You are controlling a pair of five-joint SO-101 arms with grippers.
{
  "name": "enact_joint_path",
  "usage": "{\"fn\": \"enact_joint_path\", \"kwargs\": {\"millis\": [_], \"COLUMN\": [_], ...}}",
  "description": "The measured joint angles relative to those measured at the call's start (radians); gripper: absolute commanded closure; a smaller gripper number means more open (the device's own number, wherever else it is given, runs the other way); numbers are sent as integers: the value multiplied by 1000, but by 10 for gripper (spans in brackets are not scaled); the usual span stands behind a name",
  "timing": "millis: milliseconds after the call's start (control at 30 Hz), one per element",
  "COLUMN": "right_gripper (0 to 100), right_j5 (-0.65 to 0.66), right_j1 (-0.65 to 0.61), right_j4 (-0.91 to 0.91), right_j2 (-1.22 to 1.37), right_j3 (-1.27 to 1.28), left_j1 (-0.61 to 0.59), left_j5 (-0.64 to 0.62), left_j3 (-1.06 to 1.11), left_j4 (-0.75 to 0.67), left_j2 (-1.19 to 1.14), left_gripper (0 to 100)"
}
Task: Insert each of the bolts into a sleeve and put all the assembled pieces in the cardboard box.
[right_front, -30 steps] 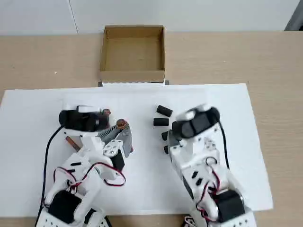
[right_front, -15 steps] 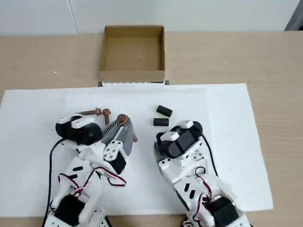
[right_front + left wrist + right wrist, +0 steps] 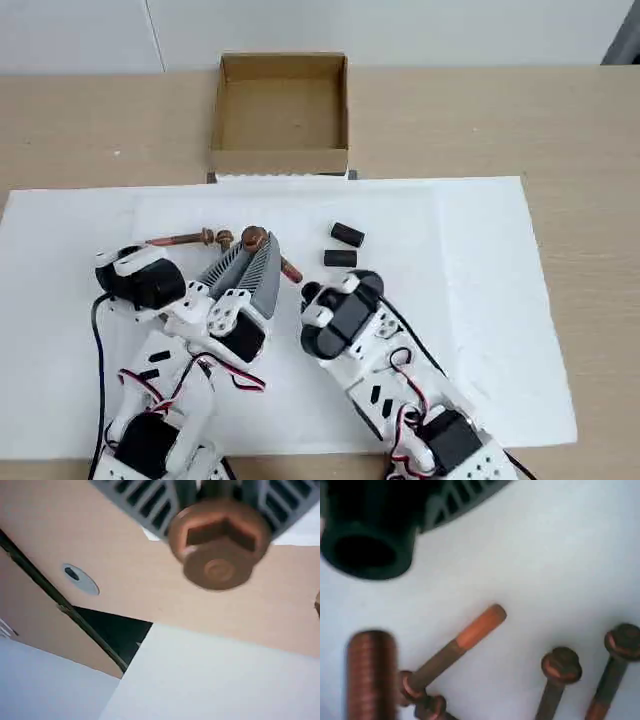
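Note:
My left gripper (image 3: 254, 246) is shut on a copper bolt (image 3: 268, 252). Its hex head (image 3: 220, 545) sits between the grey fingers, and the shaft points toward the right arm. My right gripper (image 3: 312, 293) is shut on a black sleeve (image 3: 367, 545), whose open bore is a short way from the bolt's threaded end (image 3: 370, 675). Two more black sleeves (image 3: 347, 234) (image 3: 340, 258) lie on the white paper (image 3: 480, 300). Loose bolts (image 3: 180, 239) (image 3: 224, 240) lie beside the left gripper. The open cardboard box (image 3: 283, 110) stands past the paper.
Several loose bolts (image 3: 455, 650) (image 3: 560, 675) (image 3: 615, 665) rest on the paper beneath the held parts. The bare wooden table (image 3: 500, 120) surrounds the paper. Both arm bases stand at the near edge.
The right arm has swung left and back toward the near edge, carrying its sleeve up to the left gripper's bolt. The left arm has shifted left, uncovering loose bolts on the paper.

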State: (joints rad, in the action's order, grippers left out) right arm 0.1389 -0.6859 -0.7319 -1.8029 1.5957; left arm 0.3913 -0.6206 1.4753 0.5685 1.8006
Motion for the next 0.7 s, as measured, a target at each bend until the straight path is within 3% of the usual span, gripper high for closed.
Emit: {"fn": "enact_joint_path", "kwargs": {"millis": [433,700], "right_gripper": [996,996], "right_j5": [54,54], "right_j1": [-2,0], "right_j4": [77,77], "right_j2": [0,0], "right_j3": [31,31], "left_j1": [3,69], "left_j5": [-15,-29], "left_j3": [0,-2], "left_j4": [46,54], "left_j2": [0,2], "left_gripper": [995,995]}}
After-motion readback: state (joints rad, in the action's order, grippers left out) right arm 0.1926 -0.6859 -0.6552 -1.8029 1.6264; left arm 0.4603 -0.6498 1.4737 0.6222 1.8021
